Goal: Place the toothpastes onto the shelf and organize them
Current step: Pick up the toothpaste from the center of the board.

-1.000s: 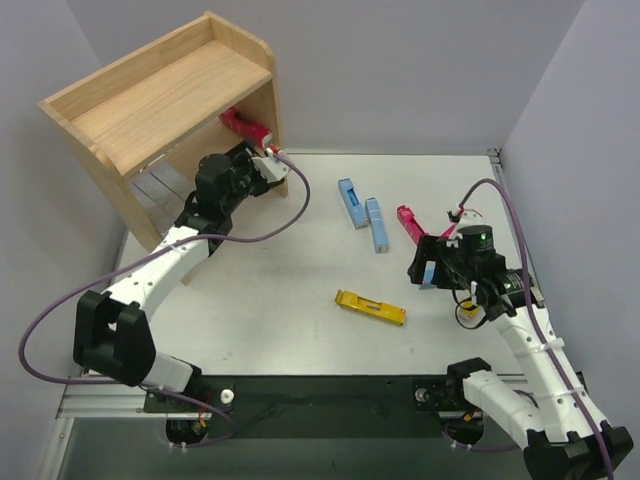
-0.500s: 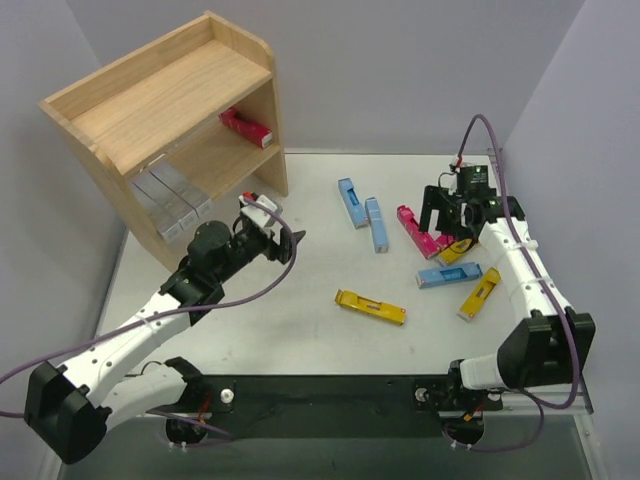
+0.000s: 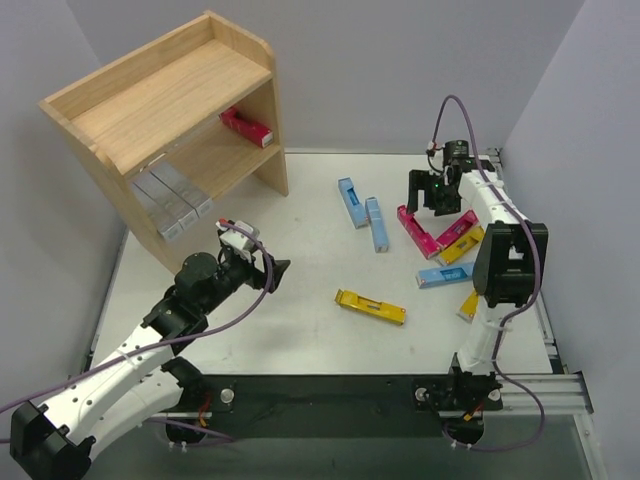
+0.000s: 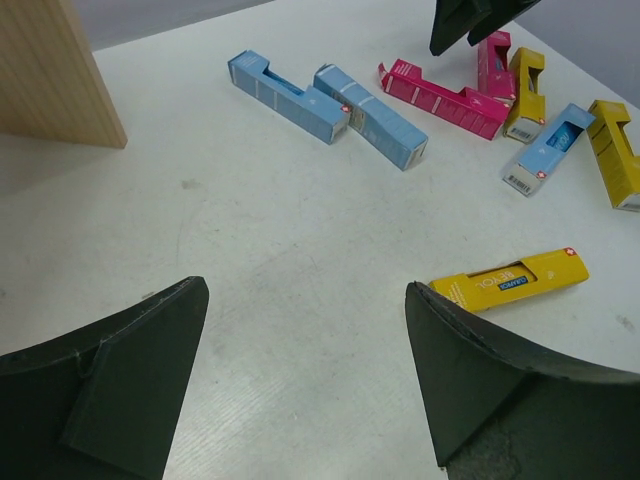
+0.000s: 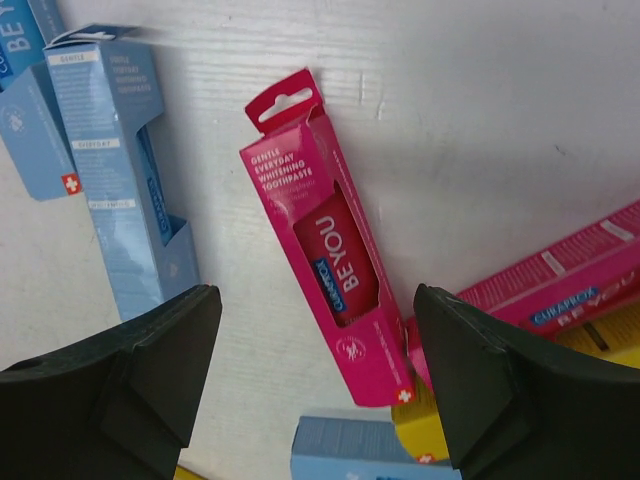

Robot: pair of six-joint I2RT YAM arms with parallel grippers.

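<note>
The wooden shelf [image 3: 170, 95] stands at the far left. Its lower tier holds silver-grey toothpastes [image 3: 172, 200] and one magenta carton [image 3: 246, 126]. My left gripper [image 3: 272, 262] [image 4: 305, 290] hangs open and empty over bare table, with a yellow toothpaste [image 3: 370, 307] [image 4: 510, 280] to its right. Two light blue cartons [image 3: 349, 202] [image 4: 285, 95] lie mid-table. My right gripper [image 3: 428, 195] [image 5: 318, 300] hovers open over a magenta toothpaste [image 3: 415, 231] [image 5: 330, 250], a finger on either side and neither touching it.
Beside that magenta carton lie a second magenta one [image 3: 455, 229] [image 5: 560, 280], a yellow one [image 3: 460, 247], a light blue one [image 3: 445, 275] and another yellow one [image 3: 468, 305]. The shelf's side panel [image 4: 50, 70] is far left of my left gripper. Walls enclose the table.
My left arm has pulled back from the shelf's lower tier to the middle of the table, its jaws widening. My right arm has swung to the far side, over the magenta cartons.
</note>
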